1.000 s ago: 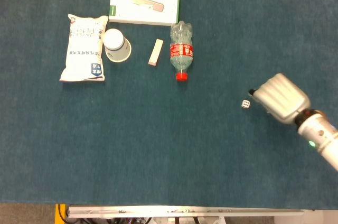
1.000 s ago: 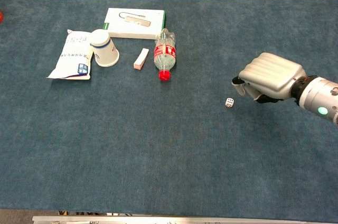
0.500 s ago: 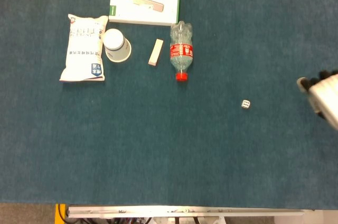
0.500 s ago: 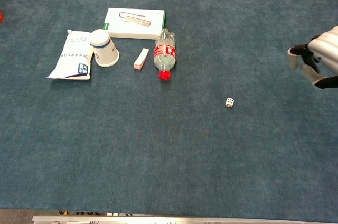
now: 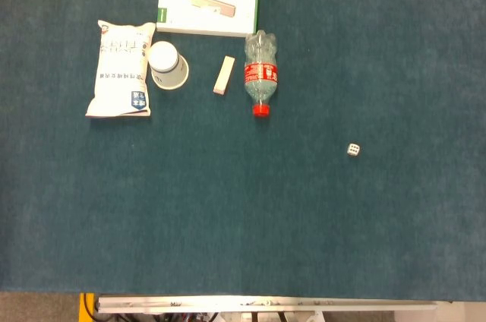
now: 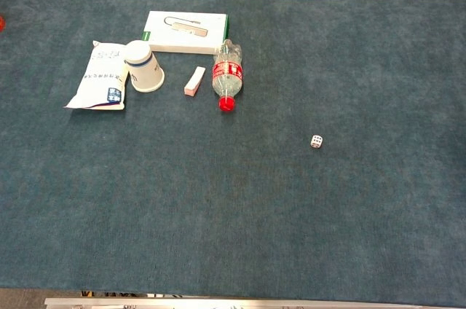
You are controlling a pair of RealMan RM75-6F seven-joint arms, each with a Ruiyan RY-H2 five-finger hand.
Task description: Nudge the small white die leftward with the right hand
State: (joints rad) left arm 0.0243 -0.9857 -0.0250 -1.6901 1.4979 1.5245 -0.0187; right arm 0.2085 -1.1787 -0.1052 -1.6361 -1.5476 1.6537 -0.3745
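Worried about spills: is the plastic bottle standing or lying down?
Lying down: the bottle rests on its side on the table, red cap toward the camera.

Head view from above of a dark blue cloth-covered table [image 5: 395, 48]. A small white die [image 5: 354, 149] lies alone toward the right edge, well apart from the other objects. Grouped near the far edge, left of centre: a flat white box [image 5: 208, 4] with a green side; a white snack bag [image 5: 121, 67]; a paper cup [image 5: 167, 65] standing upside down, touching the bag; a small pale block [image 5: 223, 75]; a clear plastic bottle [image 5: 261, 71] lying flat, red cap toward the near edge.
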